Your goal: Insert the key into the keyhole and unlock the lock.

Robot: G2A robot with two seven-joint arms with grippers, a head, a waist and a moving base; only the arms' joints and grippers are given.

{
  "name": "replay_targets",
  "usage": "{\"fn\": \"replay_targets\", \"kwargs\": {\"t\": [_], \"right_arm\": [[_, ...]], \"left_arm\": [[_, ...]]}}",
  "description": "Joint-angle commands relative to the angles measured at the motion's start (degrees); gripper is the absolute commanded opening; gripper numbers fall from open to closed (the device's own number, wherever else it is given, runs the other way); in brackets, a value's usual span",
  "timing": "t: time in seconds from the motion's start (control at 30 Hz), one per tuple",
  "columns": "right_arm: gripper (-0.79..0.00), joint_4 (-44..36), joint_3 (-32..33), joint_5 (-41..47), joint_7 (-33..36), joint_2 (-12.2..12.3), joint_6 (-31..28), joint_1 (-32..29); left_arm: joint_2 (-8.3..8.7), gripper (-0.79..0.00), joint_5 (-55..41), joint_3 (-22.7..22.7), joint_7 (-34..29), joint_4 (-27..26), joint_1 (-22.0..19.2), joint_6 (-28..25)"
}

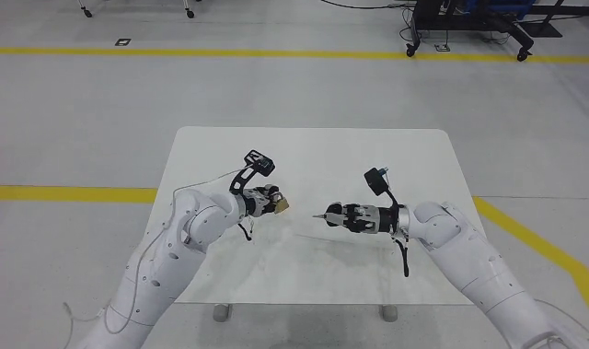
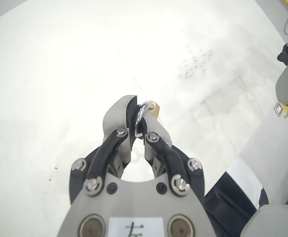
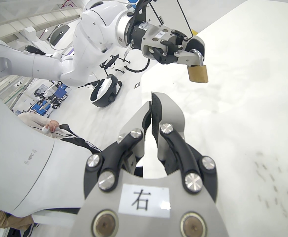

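Here the left gripper [image 3: 198,53] clamps the shackle of the brass lock [image 3: 197,73], which hangs just under its fingertips above the bench [image 1: 368,156]. Opposite, a little apart, the right gripper [image 1: 331,215] pinches the key [image 1: 318,216], whose tip points toward the lock.

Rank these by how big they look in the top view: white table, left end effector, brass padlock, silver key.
1. white rectangular table
2. black-and-grey left end effector
3. small brass padlock and the silver metal key, only its tip showing: both tiny, too alike to rank
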Motion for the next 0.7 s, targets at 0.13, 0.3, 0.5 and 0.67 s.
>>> {"fn": "replay_targets", "kwargs": {"t": [0.13,0.3,0.5,0.67], "right_arm": [[-0.785,-0.9,-0.2,0.1,-4.0,-0.5,1.9,-0.3],[-0.785,0.8,-2.4,-2.6,-11.8,-2.2,3.0,0.9],[-0.785,2.7,-4.3,-4.9,-19.8,-4.2,1.4,2.3],[-0.785,2.7,-4.3,-4.9,-19.8,-4.2,1.4,2.3]], "left_arm": [[-0.84,-0.785,-28.8,-3.7,5.4,5.7,2.4,-5.8],[-2.09,-0.785,-59.3,-4.8,-2.2,19.6,-1.6,-10.9],[-4.3,-0.785,-73.9,-0.9,-10.7,30.9,-8.7,-10.7],[-4.56,-0.785,-72.8,-0.1,-10.6,32.3,-9.9,-11.0]]}}
